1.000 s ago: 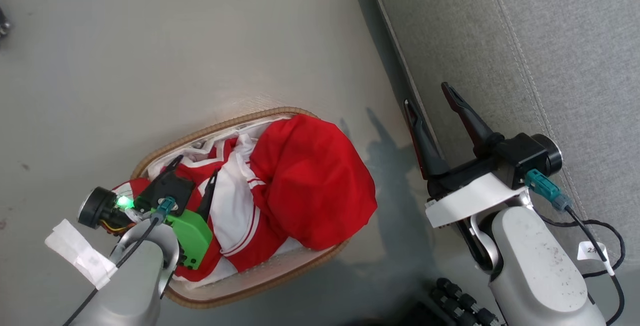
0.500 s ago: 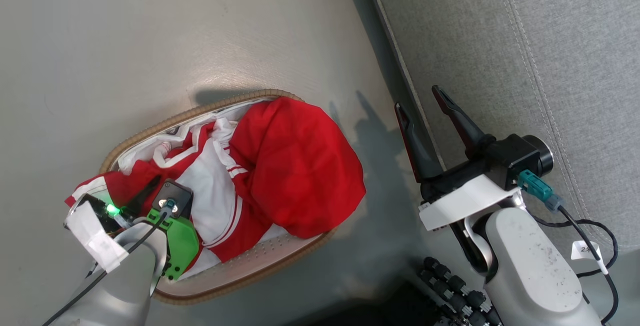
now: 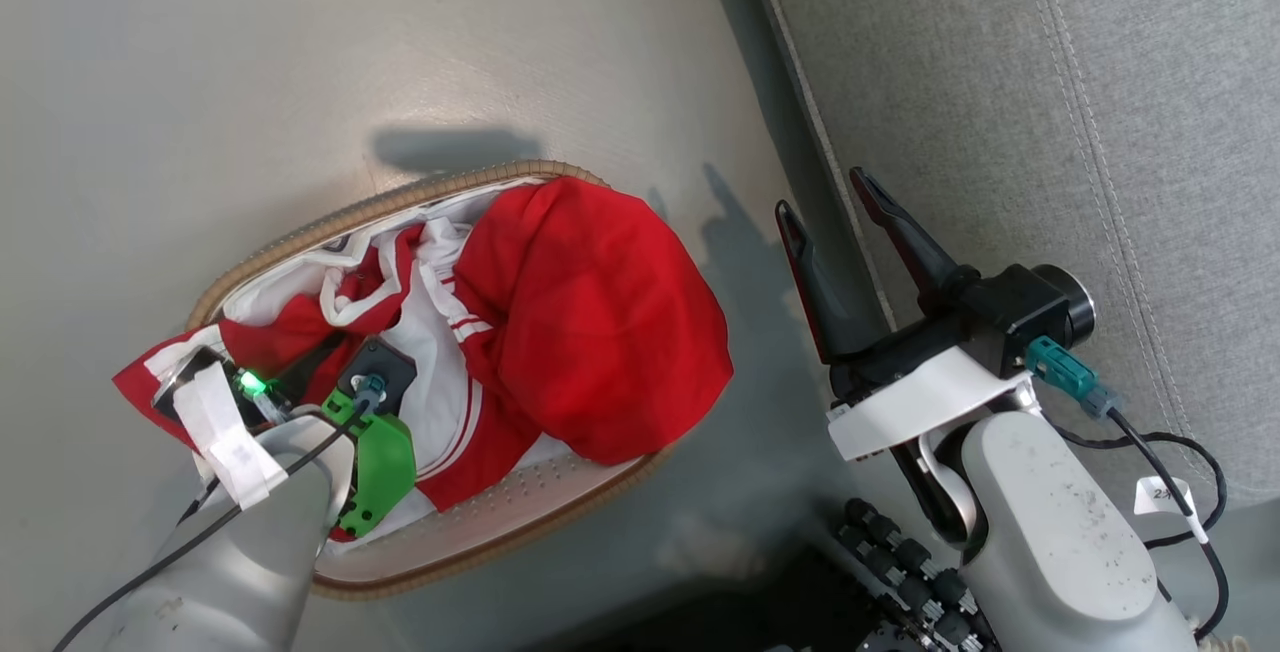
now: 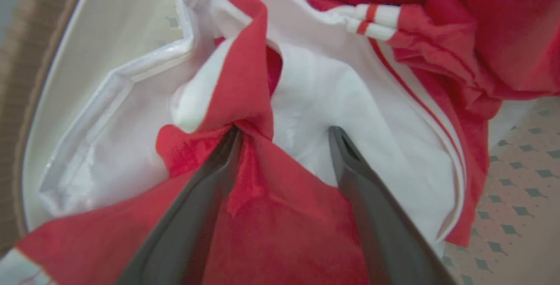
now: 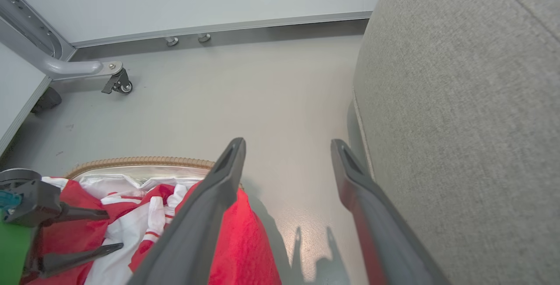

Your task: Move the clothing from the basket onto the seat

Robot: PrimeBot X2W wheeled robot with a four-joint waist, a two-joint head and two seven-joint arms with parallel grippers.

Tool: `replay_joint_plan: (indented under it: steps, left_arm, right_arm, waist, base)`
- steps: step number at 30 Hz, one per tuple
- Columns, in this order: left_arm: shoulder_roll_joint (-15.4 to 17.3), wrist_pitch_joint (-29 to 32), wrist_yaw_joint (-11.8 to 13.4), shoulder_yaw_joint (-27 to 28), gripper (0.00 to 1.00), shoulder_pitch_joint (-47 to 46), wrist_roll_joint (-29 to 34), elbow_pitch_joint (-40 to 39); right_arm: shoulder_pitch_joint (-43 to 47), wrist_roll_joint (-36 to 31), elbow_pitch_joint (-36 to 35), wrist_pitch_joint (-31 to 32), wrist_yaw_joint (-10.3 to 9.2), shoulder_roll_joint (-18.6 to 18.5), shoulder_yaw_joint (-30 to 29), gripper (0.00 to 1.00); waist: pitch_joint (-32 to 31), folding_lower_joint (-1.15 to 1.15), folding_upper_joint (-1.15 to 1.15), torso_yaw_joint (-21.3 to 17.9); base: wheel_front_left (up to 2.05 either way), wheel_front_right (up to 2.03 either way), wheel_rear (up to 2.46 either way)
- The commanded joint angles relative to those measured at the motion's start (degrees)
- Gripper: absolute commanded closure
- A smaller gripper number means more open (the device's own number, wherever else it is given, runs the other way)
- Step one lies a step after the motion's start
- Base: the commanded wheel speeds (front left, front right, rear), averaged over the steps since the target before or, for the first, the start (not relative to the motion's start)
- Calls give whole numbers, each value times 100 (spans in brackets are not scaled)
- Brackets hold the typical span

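1. Plainly, the clothing [image 3: 590,332] is mostly in the basket [image 3: 480,544], at the lower left of the head view. Its red bulk is heaped toward the frame's centre, and one corner spills over the rim at the far left.
2. It looks thin, light and limp, a crumpled red and white garment with no stiffness. It will probably sag and trail when lifted, and the smooth cloth may slide out of a shallow pinch.
3. The left gripper [image 4: 285,131] is down among the folds with its fingers spread. A twisted red fold lies between them in the middle of the left wrist view, but nothing is pinched yet.
4. That bunched fold seems the best hold, since several layers gathered together should give the fingers more to bite than a single sheet.
5. The white liner [image 4: 109,145] lies just beside that fold at the left of the frame, so a deep close might catch it too.
6. The right gripper [image 3: 822,192] hangs spread and empty at centre right, over the floor [image 3: 300,52] by the edge of the seat [image 3: 1050,132].
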Motion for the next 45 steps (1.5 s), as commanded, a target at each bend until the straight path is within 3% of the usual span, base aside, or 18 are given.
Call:
replay_joint_plan:
  steps: [1,6,8,9,15,24,45]
  left_arm:
    - [3,-24,-20,-40,0,-139,-36,14]
    - [-60,-54,-118,-125,0,-214,-131,52]
    - [-73,-32,-144,-174,56,-235,-157,80]
    - [-100,-3,-158,-196,100,-231,-190,93]
    - [-189,-20,-174,-292,100,-6,-417,147]
    - [-385,-124,-174,-294,100,446,-832,-181]
    - [-653,-130,-26,98,100,1824,-1245,-2662]
  right_arm:
    - [-84,43,-19,-14,-4,-12,22,0]
    - [-104,50,-9,-14,-4,-13,23,0]
    - [-116,57,-11,-14,-4,-12,34,0]
    - [-121,62,-5,-14,-4,-13,40,0]
    - [-117,99,75,-14,-4,-13,16,0]
    - [77,-97,292,-13,-4,-16,-211,0]
    - [1090,-539,745,-13,-4,-18,-836,0]
  waist:
    - [62,0,0,-23]
    - [142,0,0,-36]
    - [156,0,0,-39]
    - [155,0,0,-40]
    - [-34,0,0,-16]
    - [-949,0,0,207]
    - [-3139,0,0,1307]
  base:
    - [0,0,0]
    - [0,0,0]
    - [0,0,0]
    - [0,0,0]
    - [0,0,0]
    - [0,0,0]
    - [0,0,0]
